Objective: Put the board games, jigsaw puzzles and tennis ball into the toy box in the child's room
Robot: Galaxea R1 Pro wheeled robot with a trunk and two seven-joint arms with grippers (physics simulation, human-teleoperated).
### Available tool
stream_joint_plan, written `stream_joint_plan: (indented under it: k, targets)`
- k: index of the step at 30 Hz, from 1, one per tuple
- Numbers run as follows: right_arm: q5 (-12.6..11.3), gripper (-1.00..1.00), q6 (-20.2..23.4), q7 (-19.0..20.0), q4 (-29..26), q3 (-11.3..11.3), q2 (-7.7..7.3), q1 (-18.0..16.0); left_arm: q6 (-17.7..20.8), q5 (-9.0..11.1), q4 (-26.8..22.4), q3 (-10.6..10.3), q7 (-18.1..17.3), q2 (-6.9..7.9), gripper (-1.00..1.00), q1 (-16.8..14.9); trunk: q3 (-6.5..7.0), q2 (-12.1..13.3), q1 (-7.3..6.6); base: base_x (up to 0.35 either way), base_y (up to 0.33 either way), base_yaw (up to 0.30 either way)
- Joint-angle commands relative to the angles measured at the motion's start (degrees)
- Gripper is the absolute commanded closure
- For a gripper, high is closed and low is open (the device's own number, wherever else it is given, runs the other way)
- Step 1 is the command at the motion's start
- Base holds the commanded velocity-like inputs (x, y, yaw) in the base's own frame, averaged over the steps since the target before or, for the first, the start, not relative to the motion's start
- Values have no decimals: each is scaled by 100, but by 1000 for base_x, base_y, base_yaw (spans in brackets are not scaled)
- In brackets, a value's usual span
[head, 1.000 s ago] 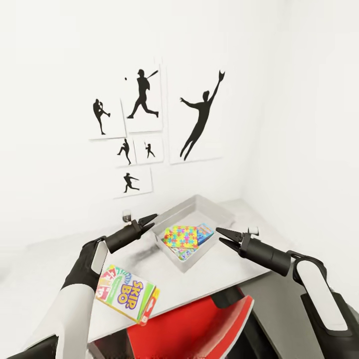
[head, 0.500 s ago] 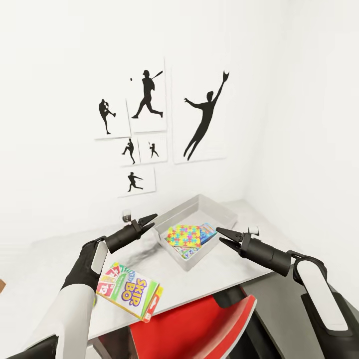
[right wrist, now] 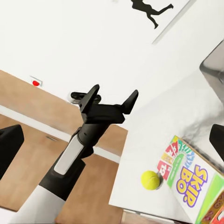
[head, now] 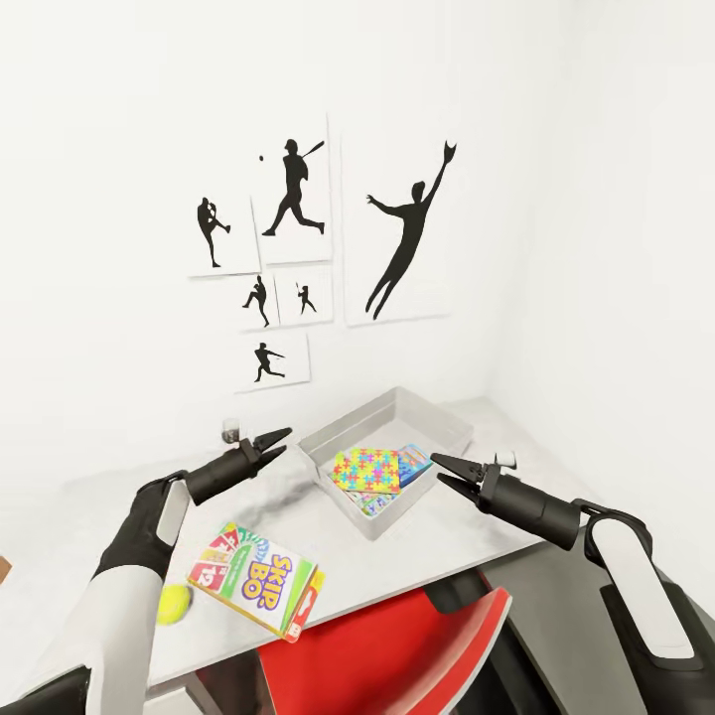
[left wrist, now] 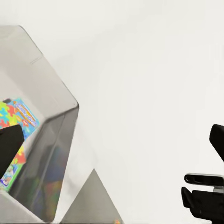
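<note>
Toys lie both inside and beside the toy box (head: 437, 422) on the pale table (head: 467, 541). Seen from the head camera, the shallow grey box sits toward the far part of the table, near the white wall with its black baseball-player prints (head: 298, 189). Inside it a jigsaw puzzle (head: 366, 470) printed in yellow, pink, blue and green rests tilted on top of other things; a blue board game (head: 412, 460) peeks out just beside it, and another patterned edge (head: 372, 503) shows beneath, too covered to identify.

Outside the box, near the table's front edge, lies the Skip-Bo game (head: 258, 593), flat, its lettering facing up. The tennis ball (head: 175, 603) sits on the table close beside the carton, apart from it, next to the left forearm. The right wrist camera shows the same pair: ball (right wrist: 150, 180) just beside the carton (right wrist: 193, 179), both near the table's edge.

The left gripper (head: 274, 441) hovers above the table beyond the Skip-Bo game, to the left of the box, its two dark fingers spread and holding nothing; the right wrist view shows it (right wrist: 112, 99) with fingers clearly apart. The right gripper (head: 439, 470) hangs at the near right side of the box, fingers parted and empty, tips pointing toward the puzzle. In the left wrist view the box wall (left wrist: 56, 154) and the colourful contents (left wrist: 21, 119) show, with the right gripper (left wrist: 205, 193) across from it.

A red-and-white chair (head: 397, 645) stands below the table's front edge.
</note>
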Motion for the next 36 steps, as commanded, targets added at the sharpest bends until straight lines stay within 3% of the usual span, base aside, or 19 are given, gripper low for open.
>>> stream_joint_plan:
  k: [1, 3, 8, 13, 15, 21, 36]
  targets:
    - [56, -100, 16, 56, 1, -7, -1, -6, 103, 4, 1, 5, -82, 119, -100, -2, -13, -13, 4, 0, 0, 0]
    - [59, -100, 11, 53, 1, -8, -7, -7, 204, 0, 1, -4, -284, 402, -100, 20, -13, -13, 4, 0, 0, 0]
    - [56, -100, 8, 55, 1, -14, -21, -7, 296, -7, 1, -12, -649, 848, -100, 152, -13, -13, 4, 0, 0, 0]
    - [52, -100, 8, 59, 1, -9, -20, -7, 363, -11, 1, -15, -1126, 1408, -100, 386, -13, -13, 4, 0, 0, 71]
    - [52, -100, 7, 58, 1, -8, -10, -6, 370, -19, 1, -12, -1266, 1552, -100, 437, -13, -13, 4, -16, 0, 200]
    - [51, -100, 7, 52, 1, -5, 20, -5, 377, -8, 1, -14, -1461, 1714, -100, 492, -13, -13, 4, -49, 0, 191]
    - [60, -100, -8, 27, 1, 1, 33, -6, 378, -5, 1, 15, -1488, 1738, -100, 498, -13, -13, 4, -105, 28, 11]
